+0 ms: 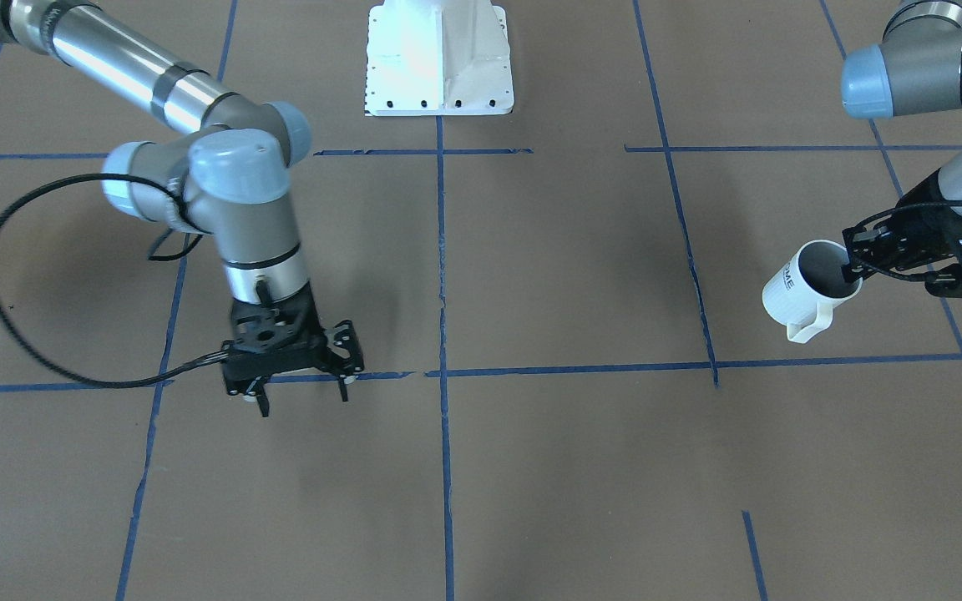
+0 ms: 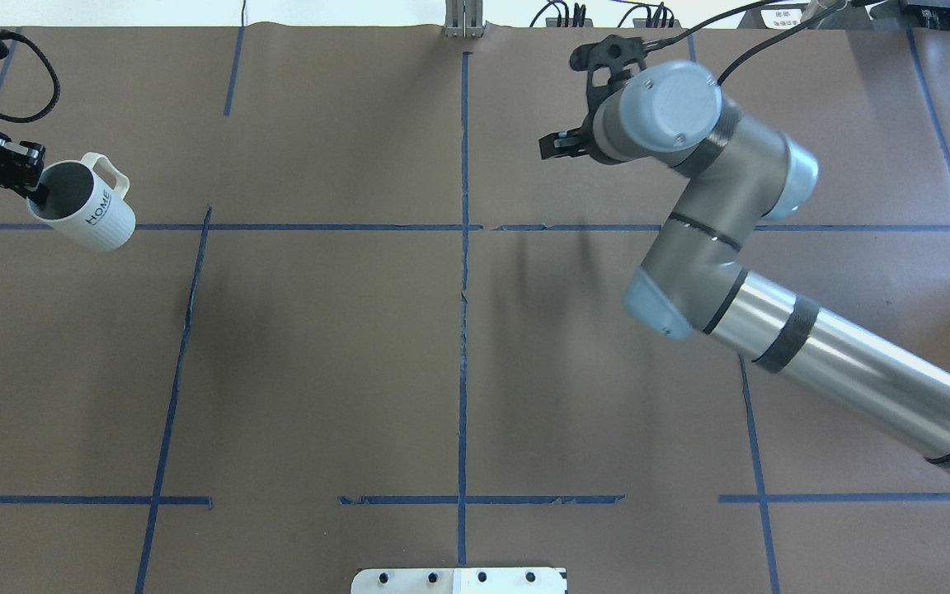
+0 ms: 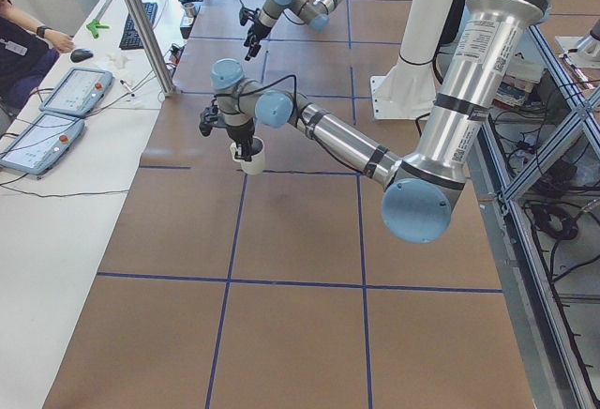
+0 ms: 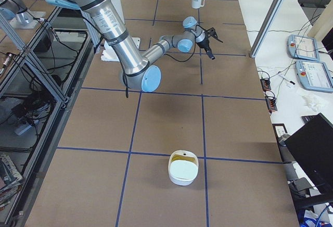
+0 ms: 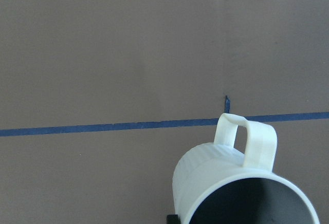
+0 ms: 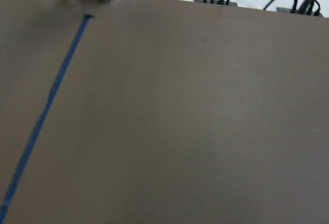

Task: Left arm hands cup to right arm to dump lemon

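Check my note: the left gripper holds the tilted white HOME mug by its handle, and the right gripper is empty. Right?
Not the handle. The left gripper holds the tilted white HOME mug by its rim; the handle sticks out free about a quarter turn round the rim from the grip, as the exterior front-facing view shows. The right gripper is empty.

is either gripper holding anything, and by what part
The left gripper holds the white HOME mug by its rim, about a quarter turn from the handle, one finger inside. The right gripper is open and empty.
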### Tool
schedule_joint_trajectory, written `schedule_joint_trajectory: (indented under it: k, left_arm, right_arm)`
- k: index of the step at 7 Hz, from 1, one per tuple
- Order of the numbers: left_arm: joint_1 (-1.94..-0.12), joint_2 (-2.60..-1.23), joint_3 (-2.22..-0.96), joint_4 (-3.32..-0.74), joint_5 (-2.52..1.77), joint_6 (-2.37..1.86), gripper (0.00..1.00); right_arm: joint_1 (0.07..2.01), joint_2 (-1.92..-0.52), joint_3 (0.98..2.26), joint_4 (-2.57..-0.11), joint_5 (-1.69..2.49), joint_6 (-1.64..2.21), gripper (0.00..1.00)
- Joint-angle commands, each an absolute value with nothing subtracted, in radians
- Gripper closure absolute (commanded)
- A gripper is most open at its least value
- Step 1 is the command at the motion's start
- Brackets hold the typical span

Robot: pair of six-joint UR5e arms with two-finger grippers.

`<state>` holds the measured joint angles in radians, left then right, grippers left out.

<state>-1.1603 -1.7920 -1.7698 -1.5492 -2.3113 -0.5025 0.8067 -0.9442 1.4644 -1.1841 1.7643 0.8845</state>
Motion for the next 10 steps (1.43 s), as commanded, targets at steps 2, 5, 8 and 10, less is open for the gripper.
schedule_joint_trajectory:
  k: [2,5,8,10]
  left_arm:
    - [-1.154,-1.626,-1.75,-1.753,-2.284,-0.515,1.0]
    - [-1.111,-1.626,-1.735,-1.758,-2.266,-0.852,0.98]
    - [-1.062,-1.626,-1.721,-1.756,-2.266,-0.85,0.7]
    - [-1.063,-1.635,-1.739,-1.753,-2.264,-0.824,0.0]
  right_arm:
    - [1.107,-1.127,1.555,-1.257,2.158,0.589,0.0]
    - [1.235,-1.199,1.742,-1.613,2.192,0.247,0.0]
    - [1.282,-1.302,1.85,-1.649,2.233,0.189,0.0]
    - [1.282,-1.31,1.851,-1.648,2.233,0.189,0.0]
